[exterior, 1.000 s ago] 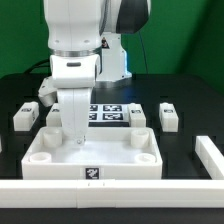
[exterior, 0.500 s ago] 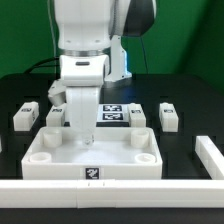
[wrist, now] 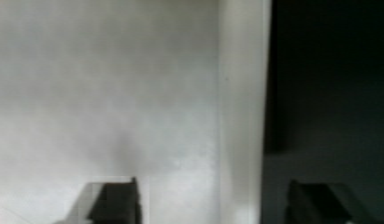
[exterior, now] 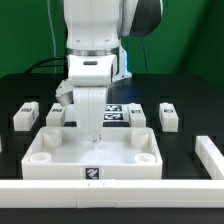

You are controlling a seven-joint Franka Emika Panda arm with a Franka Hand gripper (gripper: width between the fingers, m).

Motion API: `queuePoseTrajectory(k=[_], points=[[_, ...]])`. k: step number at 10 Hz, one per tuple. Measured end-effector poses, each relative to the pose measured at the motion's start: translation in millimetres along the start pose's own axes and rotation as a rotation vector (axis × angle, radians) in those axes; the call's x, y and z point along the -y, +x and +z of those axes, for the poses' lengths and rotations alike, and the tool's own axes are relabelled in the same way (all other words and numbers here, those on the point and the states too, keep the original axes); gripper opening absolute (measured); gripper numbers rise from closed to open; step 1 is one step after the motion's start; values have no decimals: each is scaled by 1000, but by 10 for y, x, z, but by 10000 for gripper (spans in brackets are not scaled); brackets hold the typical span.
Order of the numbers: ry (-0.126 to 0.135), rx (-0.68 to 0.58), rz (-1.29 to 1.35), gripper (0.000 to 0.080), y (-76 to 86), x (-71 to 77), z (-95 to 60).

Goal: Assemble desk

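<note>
Desk top sits on the black table, middle of the scene and close to the camera in the exterior view. It is a white tray, rim up, with a round socket in each near corner and a small square tag on its near wall.

Arm stands straight over the tray's far wall. Claw points down and is low at that wall, about midway along it.

Wrist view: claw is partly spread, with two dark fingers set apart. One is over the white tray floor, the other over the black table, and the pale rim runs between them. There is a gap between the rim and the finger over the tray floor, so no clamp is seen and nothing is held.

Legs lie loose behind the tray – two toward the exterior view's left, two toward its right. All four are apart from the tray. Marker board lies flat between them, partly hidden by the arm.

A white rail runs along the near edge of the table.
</note>
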State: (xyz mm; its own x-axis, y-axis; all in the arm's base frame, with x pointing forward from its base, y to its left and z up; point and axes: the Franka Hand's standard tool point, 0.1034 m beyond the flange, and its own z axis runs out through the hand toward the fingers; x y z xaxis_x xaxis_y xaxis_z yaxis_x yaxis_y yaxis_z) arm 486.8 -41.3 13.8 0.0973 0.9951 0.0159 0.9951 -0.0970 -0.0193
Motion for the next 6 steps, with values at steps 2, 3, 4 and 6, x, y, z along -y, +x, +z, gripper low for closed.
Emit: queuePoseTrajectory(k=[2, 3, 4, 6], points=[[0, 0, 0, 192, 0, 1, 1], [0, 0, 0, 69, 0, 1, 1], [-1, 0, 0, 69, -1, -1, 0], [-1, 0, 0, 55, -1, -1, 0]])
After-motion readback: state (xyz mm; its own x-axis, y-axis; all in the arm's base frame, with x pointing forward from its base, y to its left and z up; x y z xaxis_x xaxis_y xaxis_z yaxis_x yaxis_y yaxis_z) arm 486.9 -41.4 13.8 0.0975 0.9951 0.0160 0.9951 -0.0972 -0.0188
